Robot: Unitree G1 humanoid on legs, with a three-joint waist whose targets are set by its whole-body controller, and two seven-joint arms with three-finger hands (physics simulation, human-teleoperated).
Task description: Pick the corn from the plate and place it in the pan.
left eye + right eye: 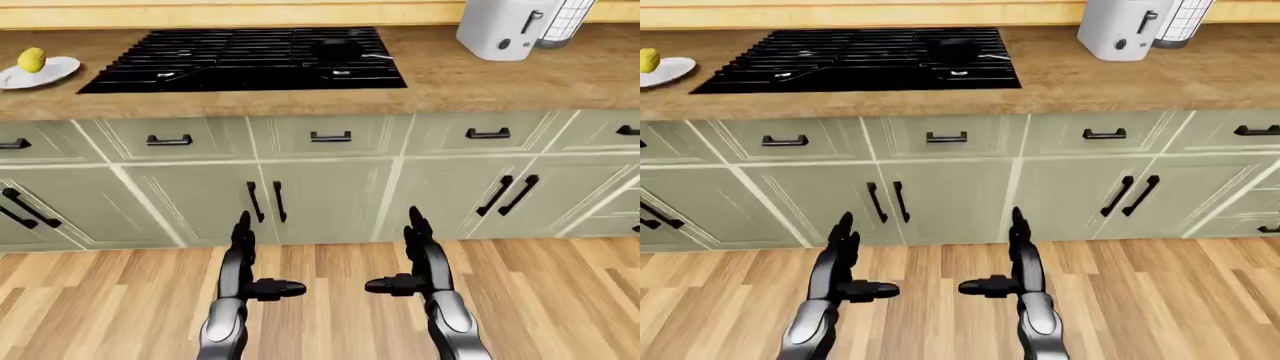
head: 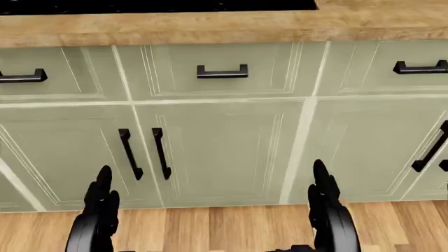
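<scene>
The robot stands back from the cabinets, so nothing of the task is within reach yet. Both arms hang low over the plank floor (image 1: 120, 300), the left hand (image 1: 248, 259) and the right hand (image 1: 415, 259) each empty, fingers straight and upright with the thumb stuck out sideways toward the other hand, a neutral carrying pose, I judge, for walking up. The corn (image 1: 32, 59), a small rounded yellow lump, sits on a shallow white plate (image 1: 55, 72) at the far left of the wooden surface (image 1: 480, 82), just beside the black stove (image 1: 245, 60) with its ridged grates. A dark pan (image 1: 335, 49) seems to rest on the stove's right side, hard to pick out against it. A glossy white toaster (image 1: 500, 28) stands at upper right. The pale green panelled doors carry black bar handles.
</scene>
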